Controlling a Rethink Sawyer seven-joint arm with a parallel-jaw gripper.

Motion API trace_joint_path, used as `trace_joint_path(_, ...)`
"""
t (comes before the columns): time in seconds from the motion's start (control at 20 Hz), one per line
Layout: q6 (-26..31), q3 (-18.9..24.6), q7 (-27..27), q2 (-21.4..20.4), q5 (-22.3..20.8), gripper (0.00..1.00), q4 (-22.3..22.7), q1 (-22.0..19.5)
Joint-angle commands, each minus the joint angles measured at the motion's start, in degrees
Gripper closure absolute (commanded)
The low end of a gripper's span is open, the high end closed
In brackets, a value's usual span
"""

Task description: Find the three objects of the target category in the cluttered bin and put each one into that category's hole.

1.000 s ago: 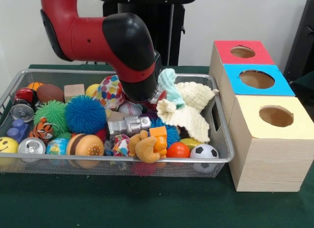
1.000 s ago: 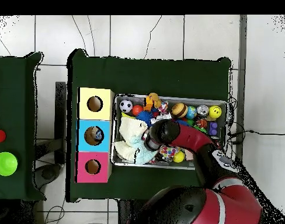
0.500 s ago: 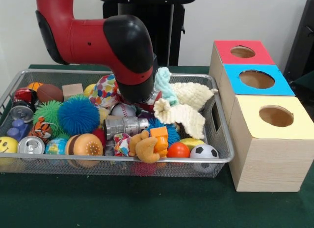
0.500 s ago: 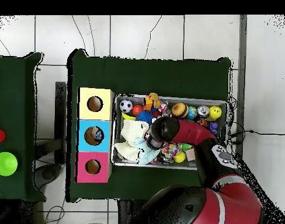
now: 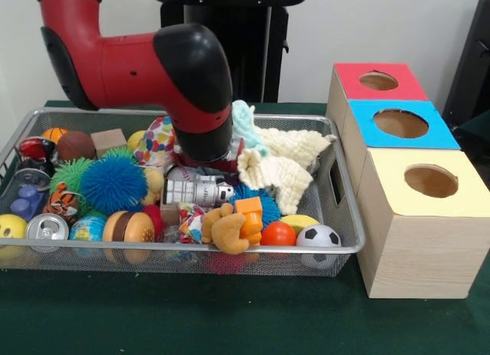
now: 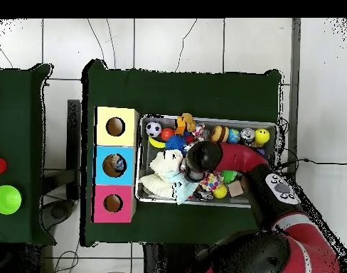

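Since the black wrist (image 5: 195, 79) hangs low over the middle of the bin (image 5: 329, 249), cannot tell whether the gripper (image 5: 205, 165) beneath it is parted or clamped on anything (hidden in both views). Poised just beside a heap of knitted cloths toward the bin's right end, nearest the boxes.

Judging by that position, probably after the soft fabrics as the target category, though not certain. Three pieces lying there: a cream knitted cloth (image 5: 279, 177) draped next to the wrist and partly over a blue spiky ball's neighbour, a second cream cloth (image 5: 297, 144) behind it against the back rim, and a teal cloth (image 5: 243, 119) tucked at the back rim, touching the wrist.

Likely to handle as light, limp and stretchy: no stiffness to lever against, apt to sag, trail and snag on the mesh wall or drag the silver toy (image 5: 195, 192) along. Best pinched at a bunched fold near the middle of the piece, not at a loose corner, then lifted high enough to clear the rim.

Which hole applies, not shown; red box (image 5: 348, 76), blue box (image 5: 440, 137) and yellow box (image 5: 413, 240) lined up just off the bin's right end.
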Motion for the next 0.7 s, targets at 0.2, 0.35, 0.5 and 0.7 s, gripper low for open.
trace_joint_path(0.2,-27.3,-1.5,-17.2,12.3,-27.3,0.0,-17.0,-13.1)
trace_joint_path(0.35,-26.6,0.3,-16.4,12.1,-30.0,0.0,-16.6,-14.2)
trace_joint_path(0.5,-25.1,2.2,-16.2,11.9,-31.8,0.0,-16.3,-15.3)
trace_joint_path(0.7,-23.4,4.2,-15.5,11.6,-34.1,0.0,-15.9,-16.3)
